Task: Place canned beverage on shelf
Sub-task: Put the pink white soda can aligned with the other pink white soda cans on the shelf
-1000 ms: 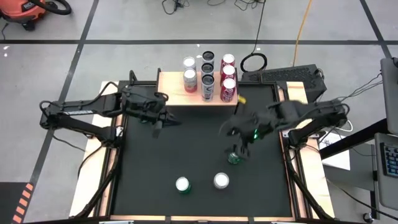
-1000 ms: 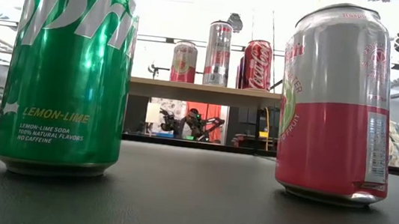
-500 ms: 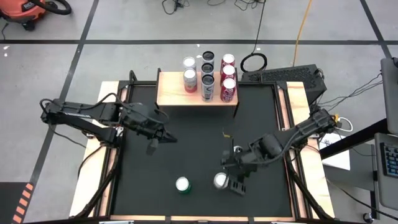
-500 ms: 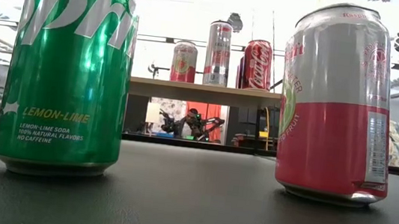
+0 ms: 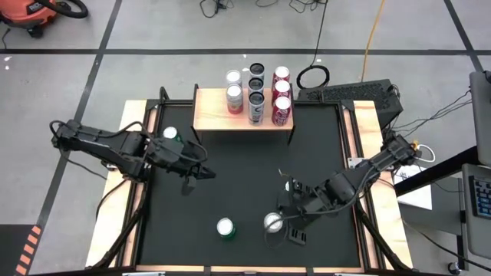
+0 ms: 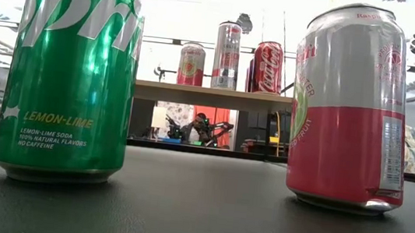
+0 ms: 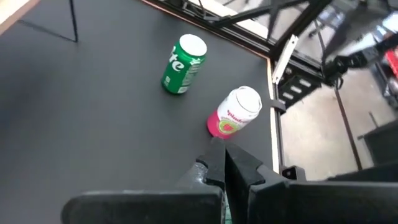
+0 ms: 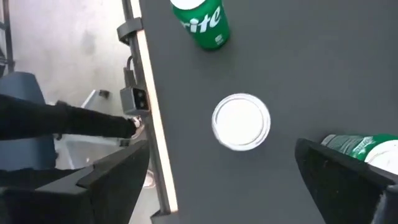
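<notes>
Your right gripper (image 5: 282, 227) hangs directly above the pink-and-silver can (image 5: 272, 222), fingers spread wide, holding nothing. That can stands on the black table (image 5: 238, 176), well apart from the shelf (image 5: 211, 111), just beside the green can (image 5: 225, 227). Your left gripper (image 5: 201, 173) is pinched closed, empty, nearer the shelf.

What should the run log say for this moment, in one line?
right gripper: open, above pink can | left gripper: shut, empty, idle at left | shelf: several cans
</notes>
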Controlling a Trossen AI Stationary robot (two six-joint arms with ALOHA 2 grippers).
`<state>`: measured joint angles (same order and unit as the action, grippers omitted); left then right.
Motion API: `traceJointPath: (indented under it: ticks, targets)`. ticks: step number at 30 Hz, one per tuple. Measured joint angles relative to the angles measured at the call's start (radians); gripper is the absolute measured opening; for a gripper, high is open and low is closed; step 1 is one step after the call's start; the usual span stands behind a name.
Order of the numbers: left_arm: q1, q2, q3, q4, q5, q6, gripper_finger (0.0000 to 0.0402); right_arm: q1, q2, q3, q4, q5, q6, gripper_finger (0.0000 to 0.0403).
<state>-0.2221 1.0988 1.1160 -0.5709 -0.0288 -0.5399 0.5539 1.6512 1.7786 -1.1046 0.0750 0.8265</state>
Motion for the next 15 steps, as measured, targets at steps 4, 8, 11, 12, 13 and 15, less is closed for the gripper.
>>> traceJointPath:
  ticks: [4, 8, 11, 12, 13, 15]
  targets:
    - [-0.033, 0.000, 0.000, 0.001, -0.062, -0.080, 0.0001, 0.042, 0.000, 0.000, 0.000, 0.005, 0.015, 0.0380]
    - [-0.064, 0.000, 0.000, 0.034, -0.103, -0.164, 0.0001, 0.076, 0.000, 0.000, -0.013, 0.001, -0.023, 0.0380]
    - [-0.088, 0.000, 0.000, 0.064, -0.121, -0.218, 0.0001, 0.097, 0.000, 0.000, -0.019, 0.001, -0.027, 0.0380]
    - [-0.098, 0.000, 0.000, 0.073, -0.129, -0.234, 0.0001, 0.104, 0.000, 0.000, -0.022, 0.001, -0.027, 0.0380]
    - [-0.107, 0.000, 0.000, 0.077, -0.142, -0.240, 0.0001, 0.111, 0.000, 0.000, -0.023, 0.001, -0.030, 0.0380]
    - [-0.123, 0.000, 0.000, 0.080, -0.180, -0.252, 0.0001, 0.124, -0.001, 0.000, -0.022, 0.006, -0.046, 0.0380]
